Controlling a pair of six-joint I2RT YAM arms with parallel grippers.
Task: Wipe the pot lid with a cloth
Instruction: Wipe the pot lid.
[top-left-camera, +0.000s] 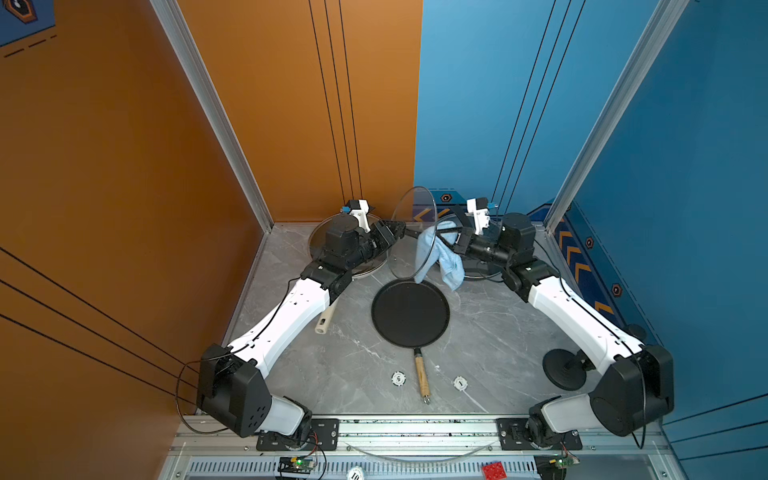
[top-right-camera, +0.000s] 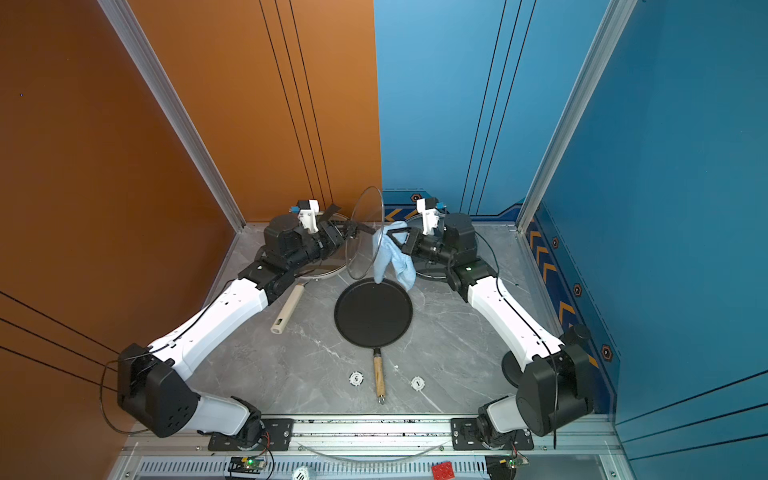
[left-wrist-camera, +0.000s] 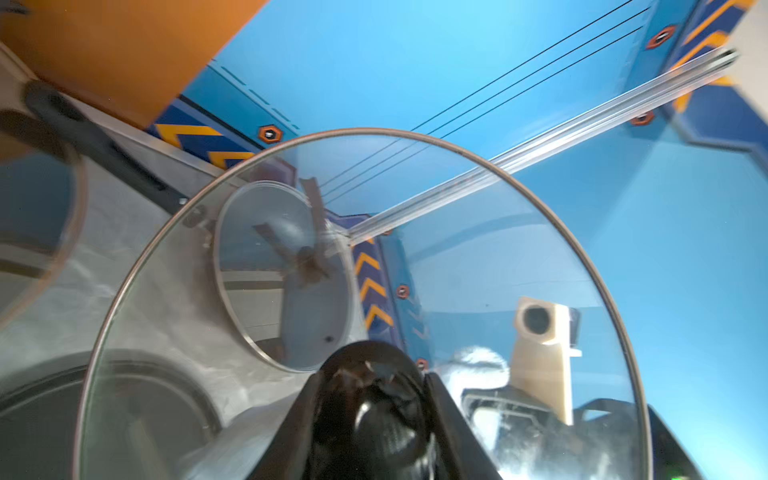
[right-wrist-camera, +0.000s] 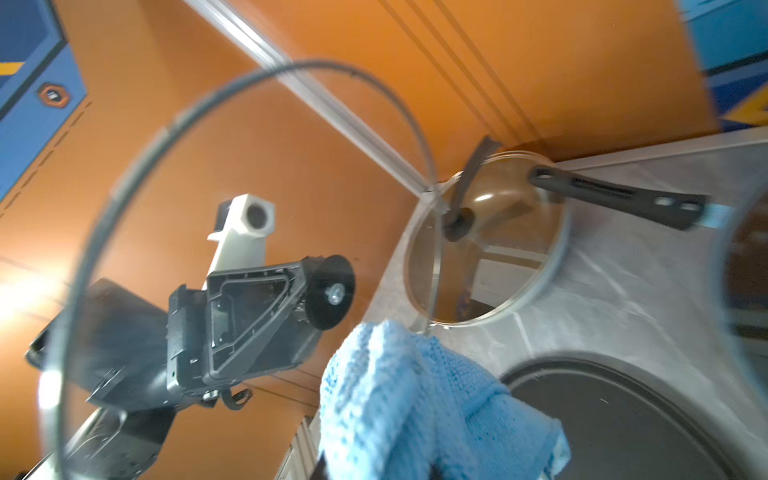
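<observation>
Lid is up on edge in the air, just over the far rim of the pan, and the left gripper has it by the knob, jaws clamped either side. On the other face sits the right gripper, clenched tight on a bunched cloth, the wad up against the glass by the look of it, though through the blur I cannot tell whether it truly touches. The loose tail hangs down toward the pan's far rim.

Now, the dangers. That knob is round and looks smooth: push the cloth off-centre and the lid could twist in the jaws like a wheel on an axle, or tip. Push too hard and it may slide out altogether, and just about below is the pan, a hard landing for glass. Second worry: the wad is small, and the right gripper's hard plastic sits close behind it. If the cloth shifts, bare plastic could knock the glass. Third: the dangling tail. A downward stroke could drag it on the pan or hook it round the lid's rim, tugging cloth out of the pinch. And the two grippers face each other with only glass between; a stroke across the middle runs straight onto the bolt of the knob.
</observation>
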